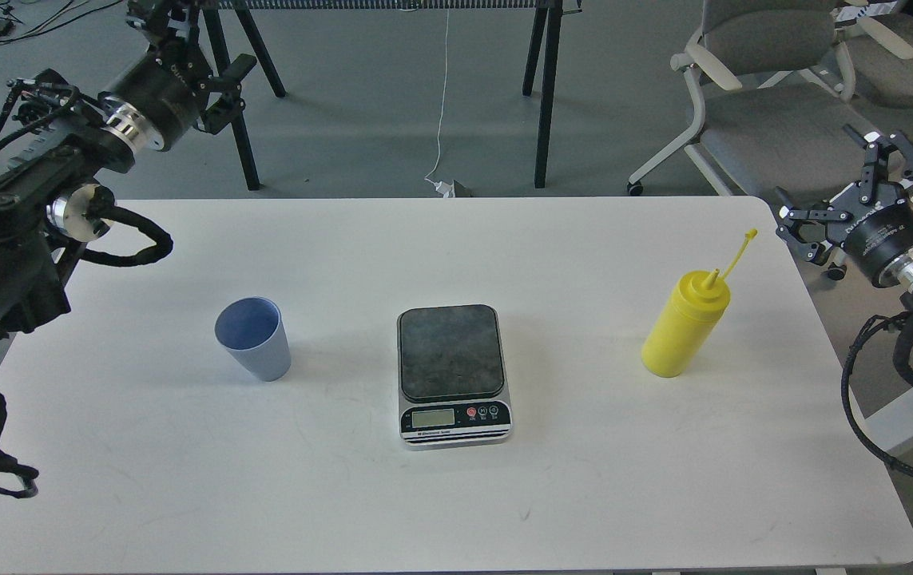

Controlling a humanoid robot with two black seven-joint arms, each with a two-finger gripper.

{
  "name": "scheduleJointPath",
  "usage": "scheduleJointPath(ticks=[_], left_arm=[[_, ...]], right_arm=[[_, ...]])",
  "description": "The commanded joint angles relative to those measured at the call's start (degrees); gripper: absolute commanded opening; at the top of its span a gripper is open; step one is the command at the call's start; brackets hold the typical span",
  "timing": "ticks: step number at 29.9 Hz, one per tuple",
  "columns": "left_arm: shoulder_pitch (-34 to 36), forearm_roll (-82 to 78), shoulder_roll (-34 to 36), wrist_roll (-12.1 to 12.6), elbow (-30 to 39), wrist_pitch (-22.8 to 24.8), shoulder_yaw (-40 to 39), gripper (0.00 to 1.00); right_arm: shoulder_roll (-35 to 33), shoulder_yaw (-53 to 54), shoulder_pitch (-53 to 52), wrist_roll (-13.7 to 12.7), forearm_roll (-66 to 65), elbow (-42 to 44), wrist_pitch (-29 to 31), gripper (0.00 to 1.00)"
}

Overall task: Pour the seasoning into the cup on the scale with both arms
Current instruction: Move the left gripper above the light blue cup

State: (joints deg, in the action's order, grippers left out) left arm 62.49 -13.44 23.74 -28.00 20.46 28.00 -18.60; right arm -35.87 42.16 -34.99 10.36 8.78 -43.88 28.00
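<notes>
1. Head view: white, smooth rectangular table w/ rounded corners [584, 495], faint scuffs on its matte top.
2. Flat rectangular digital kitchen scale [454, 374] at table centre: dark grey rounded platform w/ a mottled sheen, silver-black front panel, small LCD, round buttons incl. one red. Nothing on the platform.
3. Small light blue-grey tapered plastic cup [254, 339] stands upright on the table left of the scale, well apart from it; mouth open, blue inside.
4. Tall yellow plastic squeeze bottle [685, 323] stands right of the scale, cone nozzle up, thin yellow cap strap sticking up & to the right. Glossy, cylindrical, rounded shoulder.
5. Left black gripper [228, 92] sits at top left, above the table's far edge and well apart from the cup. Fingers are dark vs. black trestle legs [540, 96], so gap prob. open but cannot tell for sure.
6. Right black gripper [851, 180] is off the table's right edge, near the bottle's strap tip but not touching; linkage fingers spread wide, holding nothing.
7. Both arms: black housings, silver joint rings, braided black cables looping.
8. Behind: grey floor, grey padded chairs w/ white frames [776, 96], white cord [442, 104] hanging down.
</notes>
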Motion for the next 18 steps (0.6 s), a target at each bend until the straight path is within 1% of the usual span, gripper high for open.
scheduleJointPath(ticks=[1, 3, 5, 9, 13, 15, 18], left_arm=[[1.1, -0.5, 4.0, 0.0, 0.7, 0.0, -0.1, 1.00], [3.7, -1.2, 7.8, 0.0, 1.4, 0.0, -0.1, 1.00], [8.5, -2.5, 10.5, 0.0, 1.6, 0.0, 0.0, 1.00], [16.6, -7.0, 12.6, 0.0, 1.9, 0.0, 0.4, 1.00], [24.5, -23.6, 12.7, 0.0, 2.7, 0.0, 0.6, 1.00], [26.2, -34.8, 12.7, 0.0, 5.7, 0.0, 0.5, 1.00], [26.9, -52.0, 13.9, 0.0, 16.5, 0.0, 0.5, 1.00]], right_arm=[[0.1, 0.0, 0.2, 0.0, 0.1, 0.0, 0.0, 1.00], [0.7, 0.0, 0.2, 0.0, 0.1, -0.1, 0.0, 1.00], [1.0, 0.0, 0.4, 0.0, 0.1, 0.0, 0.0, 1.00], [1.0, 0.2, 1.0, 0.1, 0.1, 0.0, 0.0, 1.00], [1.0, 0.3, 1.3, 0.2, 0.1, -0.1, 0.0, 1.00], [1.1, 0.3, 1.6, 0.2, 0.1, -0.2, 0.0, 1.00], [1.0, 0.3, 1.8, 0.2, 0.1, -0.2, 0.0, 1.00]])
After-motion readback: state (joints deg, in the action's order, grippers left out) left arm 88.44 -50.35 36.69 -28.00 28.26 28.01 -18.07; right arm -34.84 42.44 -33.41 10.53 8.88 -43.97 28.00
